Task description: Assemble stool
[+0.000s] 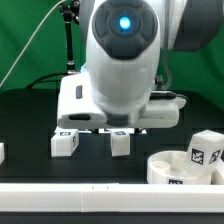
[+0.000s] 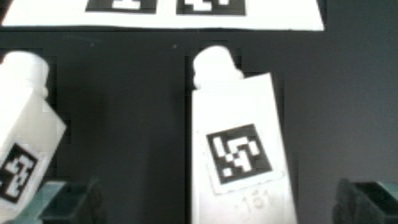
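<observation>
I judged nothing joined yet: my jaws hung wide apart astride one loose leg [image 2: 231, 125], gripping nothing; the seat [image 1: 160, 168] lay apart on the bench [image 1: 25, 122], legs all unfitted.

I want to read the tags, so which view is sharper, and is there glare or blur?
Wrist view: the tag on one leg is readable though slightly soft; the pincer is dark and blurred. Exterior view: the blue light on the arm glares; tags on the seat are tiny.

The marker board [image 2: 196, 12] lies on the black table [image 2: 134, 110] near the gripper [image 2: 214, 205]; a white border rail [image 1: 100, 192] lies farther off.
</observation>
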